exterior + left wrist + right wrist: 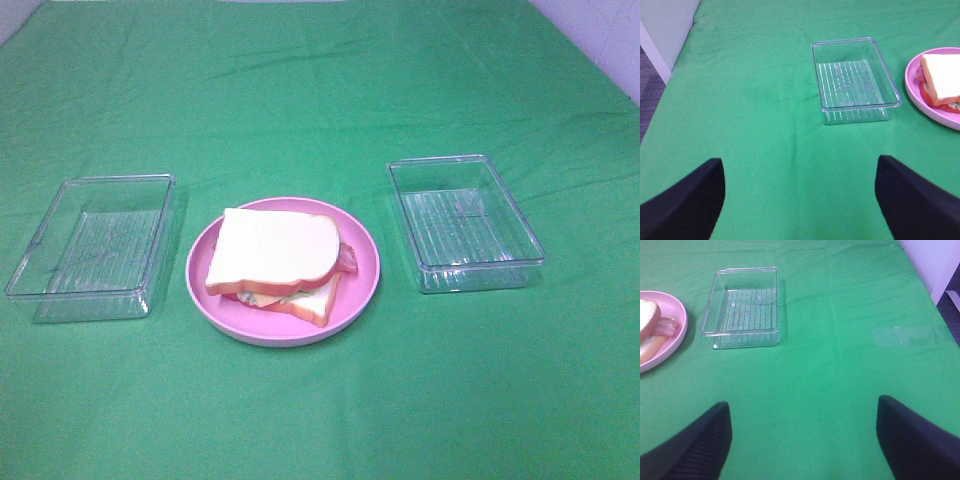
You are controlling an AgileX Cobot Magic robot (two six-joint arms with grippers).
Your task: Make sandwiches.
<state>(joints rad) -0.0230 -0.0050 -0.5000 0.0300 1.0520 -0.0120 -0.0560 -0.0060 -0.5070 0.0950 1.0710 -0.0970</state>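
A green cloth (320, 400) covers the whole table. On the left side sits a clear tray (90, 248) with nothing in it. The left gripper (799, 200) hangs over bare cloth with its two dark fingers (682, 202) wide apart, holding nothing. That tray (855, 80) lies out ahead of the fingers, a little toward the plate side, not touching them.

In the middle is a round pink plate (283, 270). The sandwich (280, 265) lies on it: white bread on top, pink bacon and a bit of green peeking out, more bread below.

To the right is a second clear tray (465, 222), also with nothing in it. The right gripper (802, 440) has its fingers (912, 440) wide apart too, over bare cloth. Its tray (742, 307) sits ahead of the fingers, and the plate edge (675, 335) shows far off to one side
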